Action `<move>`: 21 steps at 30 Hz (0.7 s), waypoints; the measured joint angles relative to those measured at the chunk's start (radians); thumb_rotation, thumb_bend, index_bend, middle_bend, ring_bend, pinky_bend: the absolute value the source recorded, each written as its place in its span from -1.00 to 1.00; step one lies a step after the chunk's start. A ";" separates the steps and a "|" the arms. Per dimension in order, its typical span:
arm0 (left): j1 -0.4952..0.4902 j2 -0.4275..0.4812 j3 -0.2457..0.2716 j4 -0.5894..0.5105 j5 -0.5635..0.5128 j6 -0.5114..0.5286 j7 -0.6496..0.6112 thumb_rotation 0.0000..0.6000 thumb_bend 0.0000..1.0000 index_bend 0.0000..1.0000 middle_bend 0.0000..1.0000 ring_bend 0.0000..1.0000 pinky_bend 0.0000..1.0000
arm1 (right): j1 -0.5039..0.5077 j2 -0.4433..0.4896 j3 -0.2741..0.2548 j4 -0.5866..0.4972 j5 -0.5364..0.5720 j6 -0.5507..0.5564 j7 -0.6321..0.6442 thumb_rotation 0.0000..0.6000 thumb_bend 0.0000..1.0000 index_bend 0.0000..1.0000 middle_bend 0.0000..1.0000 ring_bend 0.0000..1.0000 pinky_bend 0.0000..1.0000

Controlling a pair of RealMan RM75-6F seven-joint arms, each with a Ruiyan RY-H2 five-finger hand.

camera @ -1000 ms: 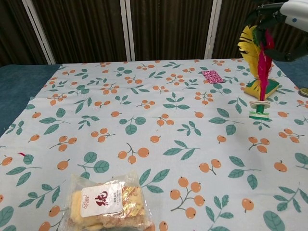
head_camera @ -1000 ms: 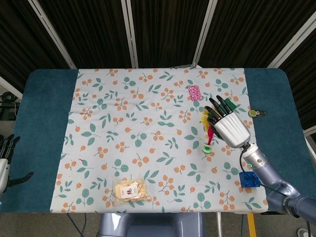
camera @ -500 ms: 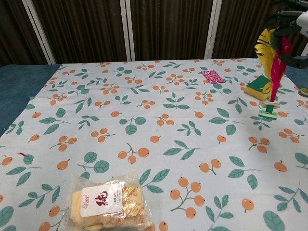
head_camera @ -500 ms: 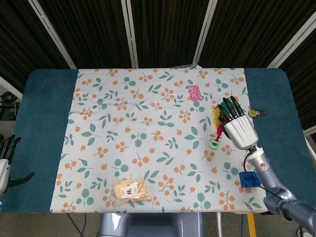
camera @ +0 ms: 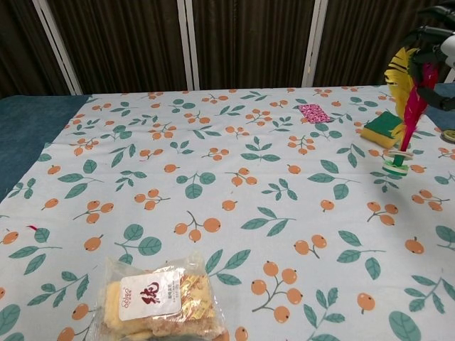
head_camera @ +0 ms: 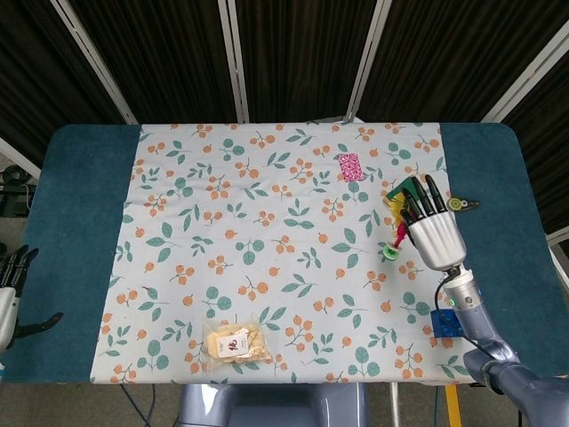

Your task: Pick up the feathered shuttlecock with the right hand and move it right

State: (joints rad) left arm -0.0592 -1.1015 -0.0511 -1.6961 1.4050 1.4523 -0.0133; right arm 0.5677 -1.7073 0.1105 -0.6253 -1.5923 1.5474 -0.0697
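The feathered shuttlecock (head_camera: 396, 233) has yellow, red and green feathers and a green-and-white round base (camera: 395, 165). My right hand (head_camera: 435, 232) holds it by the feathers (camera: 407, 82) at the right side of the floral cloth. The base points down, close over the cloth, with the shuttlecock slightly tilted. In the chest view only the dark fingers (camera: 429, 33) of this hand show, at the top right corner. My left hand (head_camera: 11, 289) hangs off the table's left edge, fingers apart, holding nothing.
A green-and-yellow sponge (camera: 381, 128) lies just behind the shuttlecock. A pink packet (head_camera: 348, 165) lies further back. A snack bag (head_camera: 235, 342) sits near the front edge, a blue block (head_camera: 444, 322) under my right forearm, and a small round object (head_camera: 458, 205) on the blue table (head_camera: 484, 160).
My right hand has carried the shuttlecock to the right across the cloth, from in front of the sponge to just past it. The left hand has not moved.
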 measured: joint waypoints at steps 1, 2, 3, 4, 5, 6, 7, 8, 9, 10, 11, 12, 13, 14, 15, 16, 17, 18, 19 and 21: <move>0.000 0.000 0.000 0.000 0.000 0.000 0.000 1.00 -0.77 -1.00 -1.00 -1.00 -1.00 | 0.000 -0.007 0.002 0.011 0.003 0.000 0.002 1.00 -0.20 0.25 -0.62 -1.00 -1.00; 0.000 0.000 0.000 0.000 0.000 0.000 0.000 1.00 -0.77 -1.00 -1.00 -1.00 -1.00 | -0.001 -0.015 0.005 0.022 0.007 -0.001 0.003 1.00 -0.20 0.25 -0.62 -1.00 -1.00; 0.000 0.000 0.000 -0.001 0.000 0.000 0.000 1.00 -0.77 -1.00 -1.00 -1.00 -1.00 | -0.001 -0.020 0.007 0.029 0.010 -0.002 0.004 1.00 -0.20 0.25 -0.62 -1.00 -1.00; 0.001 0.000 0.000 -0.001 0.000 0.000 -0.001 1.00 -0.77 -1.00 -1.00 -1.00 -1.00 | -0.001 -0.024 0.009 0.035 0.013 -0.004 0.005 1.00 -0.20 0.25 -0.62 -1.00 -1.00; 0.001 0.000 0.000 -0.001 0.001 0.001 -0.001 1.00 -0.77 -1.00 -1.00 -1.00 -1.00 | -0.001 -0.030 0.012 0.044 0.017 -0.006 0.007 1.00 -0.20 0.25 -0.62 -1.00 -1.00; 0.001 0.000 0.000 -0.001 0.001 0.002 -0.001 1.00 -0.77 -1.00 -1.00 -1.00 -1.00 | -0.001 -0.034 0.013 0.050 0.020 -0.008 0.009 1.00 -0.20 0.25 -0.62 -1.00 -1.00; 0.001 0.000 0.000 -0.001 0.002 0.003 -0.001 1.00 -0.77 -1.00 -1.00 -1.00 -1.00 | -0.001 -0.038 0.015 0.056 0.023 -0.011 0.010 1.00 -0.20 0.25 -0.62 -1.00 -1.00; 0.001 0.000 0.000 -0.002 0.002 0.003 -0.002 1.00 -0.77 -1.00 -1.00 -1.00 -1.00 | -0.001 -0.043 0.017 0.064 0.026 -0.014 0.012 1.00 -0.20 0.25 -0.62 -1.00 -1.00; 0.002 0.000 0.000 -0.002 0.002 0.003 -0.003 1.00 -0.77 -1.00 -1.00 -1.00 -1.00 | -0.002 -0.046 0.018 0.071 0.028 -0.016 0.013 1.00 -0.20 0.25 -0.62 -1.00 -1.00; 0.002 0.001 0.000 -0.002 0.001 0.002 -0.004 1.00 -0.77 -1.00 -1.00 -1.00 -1.00 | -0.002 -0.049 0.018 0.079 0.030 -0.018 0.014 1.00 -0.20 0.25 -0.62 -1.00 -1.00; 0.002 0.001 0.000 -0.002 0.001 0.001 -0.004 1.00 -0.77 -1.00 -1.00 -1.00 -1.00 | -0.002 -0.053 0.019 0.088 0.032 -0.021 0.016 1.00 -0.20 0.25 -0.62 -1.00 -1.00; 0.002 0.001 0.000 -0.003 0.001 0.001 -0.005 1.00 -0.77 -1.00 -1.00 -1.00 -1.00 | -0.002 -0.056 0.019 0.095 0.033 -0.023 0.017 1.00 -0.20 0.26 -0.62 -1.00 -1.00; 0.001 0.002 0.000 -0.003 0.001 0.001 -0.005 1.00 -0.77 -1.00 -1.00 -1.00 -1.00 | -0.003 -0.058 0.019 0.101 0.035 -0.026 0.018 1.00 -0.20 0.25 -0.62 -1.00 -1.00; 0.001 0.002 0.001 -0.003 0.001 0.000 -0.005 1.00 -0.77 -1.00 -1.00 -1.00 -1.00 | -0.004 -0.061 0.018 0.110 0.037 -0.030 0.020 1.00 -0.20 0.25 -0.62 -1.00 -1.00; 0.001 0.002 0.001 -0.003 0.001 0.000 -0.005 1.00 -0.77 -1.00 -1.00 -1.00 -1.00 | -0.005 -0.064 0.018 0.116 0.039 -0.034 0.021 1.00 -0.20 0.25 -0.62 -1.00 -1.00; 0.002 0.002 0.001 -0.003 0.002 0.000 -0.006 1.00 -0.77 -1.00 -1.00 -1.00 -1.00 | -0.006 -0.066 0.018 0.122 0.041 -0.038 0.022 1.00 -0.20 0.25 -0.62 -1.00 -1.00; 0.002 0.002 0.001 -0.003 0.003 0.001 -0.006 1.00 -0.77 -1.00 -1.00 -1.00 -1.00 | -0.008 -0.070 0.018 0.131 0.045 -0.044 0.025 1.00 -0.20 0.25 -0.62 -1.00 -1.00; 0.002 0.002 0.001 -0.003 0.003 0.001 -0.006 1.00 -0.77 -1.00 -1.00 -1.00 -1.00 | -0.010 -0.073 0.019 0.137 0.048 -0.049 0.026 1.00 -0.20 0.25 -0.62 -1.00 -1.00; 0.002 0.002 0.001 -0.003 0.003 0.002 -0.006 1.00 -0.77 -1.00 -1.00 -1.00 -1.00 | -0.012 -0.076 0.019 0.143 0.050 -0.053 0.028 1.00 -0.20 0.25 -0.62 -1.00 -1.00; 0.002 0.002 0.001 -0.003 0.003 0.002 -0.006 1.00 -0.77 -1.00 -1.00 -1.00 -1.00 | -0.015 -0.081 0.018 0.156 0.054 -0.059 0.033 1.00 -0.20 0.25 -0.62 -1.00 -1.00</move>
State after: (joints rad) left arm -0.0570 -1.0994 -0.0496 -1.6991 1.4083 1.4539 -0.0195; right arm 0.5523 -1.7880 0.1282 -0.4690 -1.5384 1.4887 -0.0370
